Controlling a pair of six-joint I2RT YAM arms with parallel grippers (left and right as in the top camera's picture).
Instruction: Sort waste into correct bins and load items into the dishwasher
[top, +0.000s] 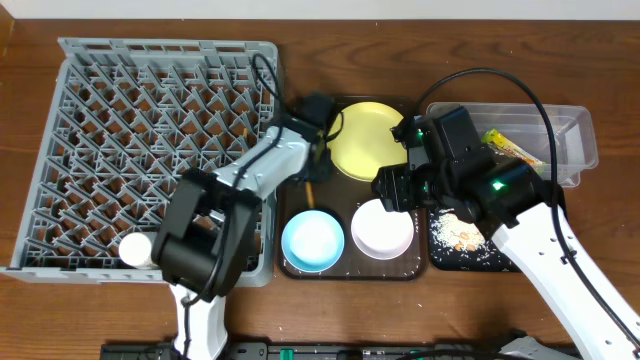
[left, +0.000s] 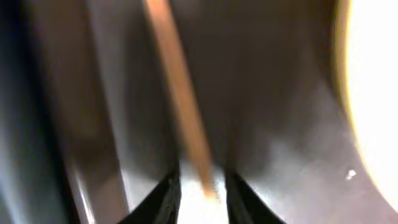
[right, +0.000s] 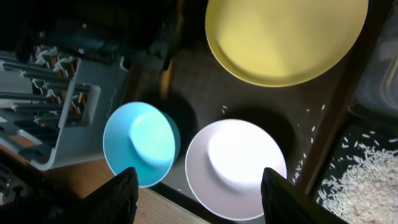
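Observation:
My left gripper (top: 318, 150) is low at the left edge of the brown serving tray (top: 345, 272), beside the yellow plate (top: 370, 140). In the blurred left wrist view its fingers (left: 202, 193) sit close around the end of the wooden chopsticks (left: 177, 87). My right gripper (top: 395, 188) is open and empty above the white bowl (right: 236, 158) and blue bowl (right: 140, 143). The wrapper (top: 510, 148) lies in the clear container (top: 575, 140). Crumbs (top: 460, 235) lie in the black tray (top: 470, 262). No tissue shows.
The grey dish rack (top: 150, 130) fills the left of the table, with a small white cup in it, and its corner shows in the right wrist view (right: 56, 106). A few stray crumbs lie on the serving tray near the white bowl.

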